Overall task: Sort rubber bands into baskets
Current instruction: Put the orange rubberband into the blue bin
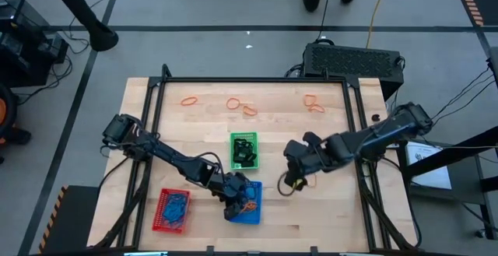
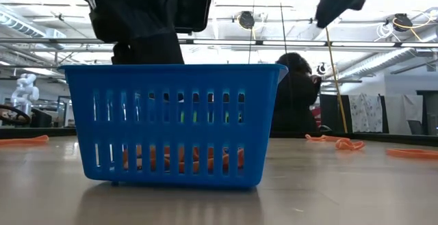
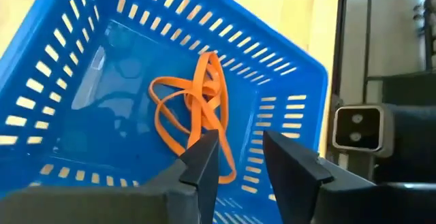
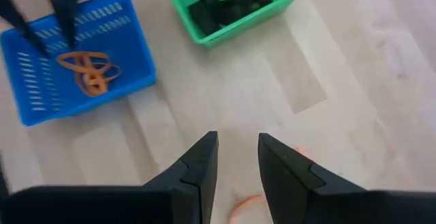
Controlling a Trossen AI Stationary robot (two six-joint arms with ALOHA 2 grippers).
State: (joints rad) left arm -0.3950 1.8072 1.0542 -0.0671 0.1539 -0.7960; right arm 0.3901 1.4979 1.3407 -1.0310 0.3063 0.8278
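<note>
The blue basket (image 1: 250, 206) stands near the table's front and holds orange rubber bands (image 3: 194, 105). My left gripper (image 3: 238, 149) hovers open just above them inside the basket (image 1: 240, 200). The green basket (image 1: 243, 150) holds black bands. The red basket (image 1: 173, 210) holds blue bands. My right gripper (image 4: 235, 146) is open above bare table, right of the blue basket (image 1: 294, 180). An orange band (image 4: 244, 209) lies on the table under its fingers, partly hidden by them. Several more orange bands (image 1: 240, 106) lie along the far side.
A black frame (image 1: 257, 79) borders the wooden table (image 1: 327, 217). A black box (image 1: 354, 60) stands beyond the far right corner. In the low view a person (image 2: 295, 95) is behind the table. There is free wood between the baskets and the far bands.
</note>
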